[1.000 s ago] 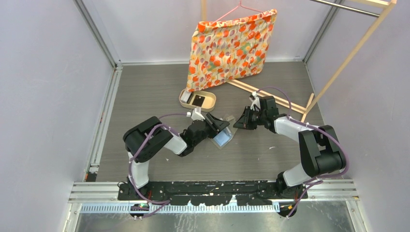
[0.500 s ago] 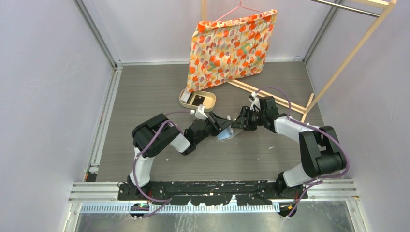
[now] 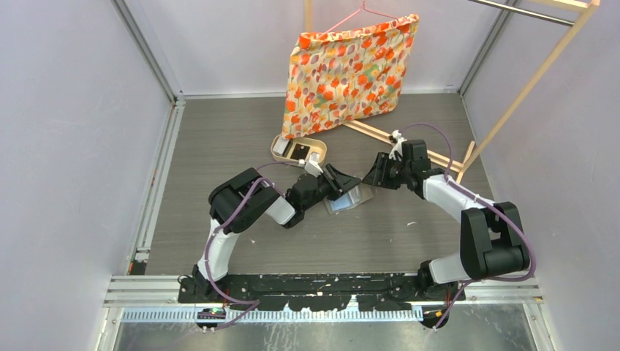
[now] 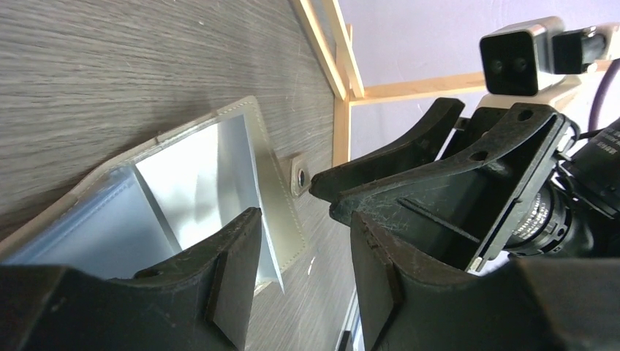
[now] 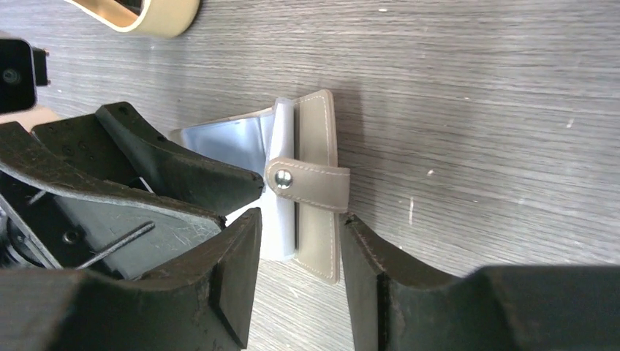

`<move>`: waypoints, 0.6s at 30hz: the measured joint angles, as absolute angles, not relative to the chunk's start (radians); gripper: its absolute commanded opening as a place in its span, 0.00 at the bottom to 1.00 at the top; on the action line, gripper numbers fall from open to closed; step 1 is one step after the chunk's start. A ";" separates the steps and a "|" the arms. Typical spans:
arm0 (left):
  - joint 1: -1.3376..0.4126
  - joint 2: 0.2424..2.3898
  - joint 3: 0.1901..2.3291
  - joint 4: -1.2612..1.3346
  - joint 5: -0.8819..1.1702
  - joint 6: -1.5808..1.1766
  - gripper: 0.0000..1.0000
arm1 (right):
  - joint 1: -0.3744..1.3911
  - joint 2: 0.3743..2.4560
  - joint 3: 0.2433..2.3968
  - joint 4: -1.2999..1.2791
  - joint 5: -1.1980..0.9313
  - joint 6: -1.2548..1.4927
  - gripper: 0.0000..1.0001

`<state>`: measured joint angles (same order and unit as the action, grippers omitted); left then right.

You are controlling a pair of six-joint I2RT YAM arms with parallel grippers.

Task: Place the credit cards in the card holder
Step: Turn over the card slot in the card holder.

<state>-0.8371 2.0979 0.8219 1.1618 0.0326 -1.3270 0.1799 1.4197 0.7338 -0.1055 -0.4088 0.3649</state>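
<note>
Centrally on the table (image 3: pixel 219 146), opened card holder (image 3: pixel 349 200) flanked by both grippers
Left gripper (image 4: pixel 303 219) and right gripper (image 5: pixel 300 219) parted, gripping nothing; black credit card (image 3: pixel 300 151) apart in tan tray (image 3: pixel 276 150)

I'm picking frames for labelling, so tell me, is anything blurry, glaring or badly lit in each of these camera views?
Top external: even light, sharp, the card holder small but clear. Left wrist: the left fingers soft up close, the holder's clear pocket bright, not blown out. Right wrist: the right fingers likewise blurred, the snap strap sharp.
</note>
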 measured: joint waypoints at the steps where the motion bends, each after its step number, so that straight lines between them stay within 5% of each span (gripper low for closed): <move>1: -0.836 2.108 0.838 1.154 0.047 -1.327 0.49 | 0.176 1.418 0.736 -0.111 -0.400 0.359 0.40; 9: -0.834 2.134 0.871 1.139 0.084 -1.328 0.46 | 0.134 1.381 0.780 -0.168 -0.433 0.292 0.10; 18: -0.829 2.171 0.890 1.120 0.083 -1.354 0.22 | 0.102 1.550 0.881 -0.223 -0.692 0.278 0.01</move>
<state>-0.8288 2.1712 0.8902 1.1202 0.0830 -1.3540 0.1017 1.5501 0.8806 -0.2234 -0.6922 0.2775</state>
